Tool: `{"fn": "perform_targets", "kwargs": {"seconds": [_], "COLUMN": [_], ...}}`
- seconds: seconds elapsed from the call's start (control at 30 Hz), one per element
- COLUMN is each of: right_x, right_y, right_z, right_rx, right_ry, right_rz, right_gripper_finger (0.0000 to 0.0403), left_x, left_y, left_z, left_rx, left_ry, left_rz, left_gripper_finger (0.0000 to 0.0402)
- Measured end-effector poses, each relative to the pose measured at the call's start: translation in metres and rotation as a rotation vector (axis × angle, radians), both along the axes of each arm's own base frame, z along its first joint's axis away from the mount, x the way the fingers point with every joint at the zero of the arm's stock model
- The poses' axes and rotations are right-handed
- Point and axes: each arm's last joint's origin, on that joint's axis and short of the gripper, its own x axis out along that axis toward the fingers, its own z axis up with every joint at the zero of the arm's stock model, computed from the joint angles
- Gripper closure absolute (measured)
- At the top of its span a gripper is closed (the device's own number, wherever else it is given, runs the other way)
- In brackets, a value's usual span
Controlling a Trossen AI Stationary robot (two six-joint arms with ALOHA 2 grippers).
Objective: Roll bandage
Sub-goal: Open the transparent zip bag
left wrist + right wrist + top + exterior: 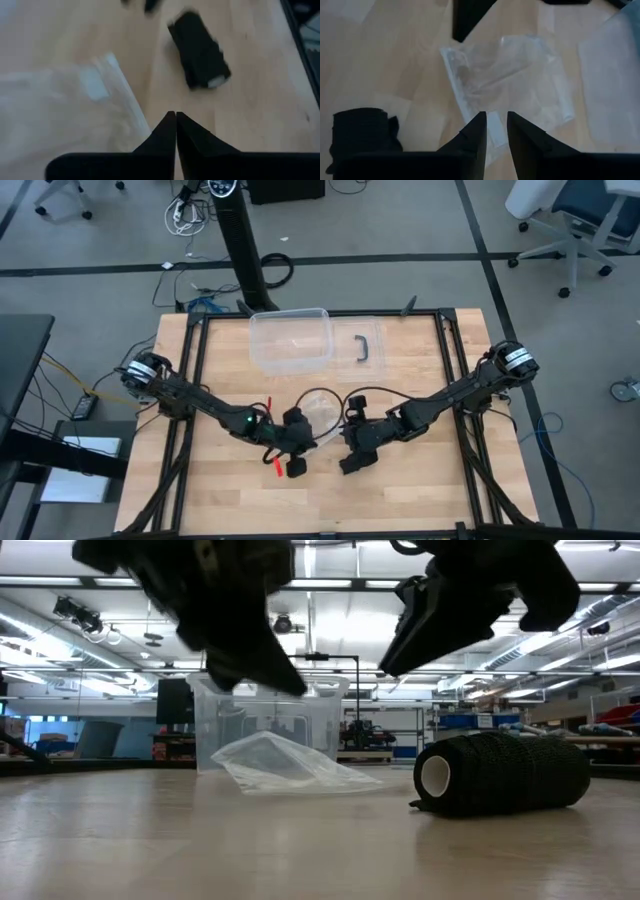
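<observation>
The bandage is a black roll lying on its side on the wooden table, its white core facing the near left. It also shows in the high view, the left wrist view and the right wrist view. My left gripper is shut and empty, hanging above the table to the left of the roll. My right gripper hangs just beyond the roll, its fingers a little apart and empty, above the edge of a clear plastic bag.
The crinkly clear bag lies flat between the two grippers, toward the far side. A clear plastic box and its lid with a black handle stand at the table's far edge. Bare wood lies toward the near edge.
</observation>
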Motion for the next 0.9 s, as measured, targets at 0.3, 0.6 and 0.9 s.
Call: {"fn": "perform_targets", "kwargs": {"seconds": [0.3,0.6,0.9], "right_x": [-0.010,-0.009,-0.009], "right_y": [0.003,0.003,0.004], "right_z": [-0.014,-0.014,-0.014], "right_rx": [0.019,0.029,0.036], "right_ry": [0.035,0.026,0.027], "right_rz": [-0.019,-0.024,-0.018], "right_gripper_finger": [0.0329,0.0328,0.0328], "left_x": [0.007,0.010,0.010], "left_y": [-0.004,-0.005,-0.004], "left_z": [-0.038,-0.035,-0.035], "left_rx": [-0.023,-0.025,0.017], "left_ry": [0.113,0.070,0.060], "left_rz": [-0.014,-0.027,-0.010], "left_gripper_finger": [0.0291,0.0249,0.0254]}}
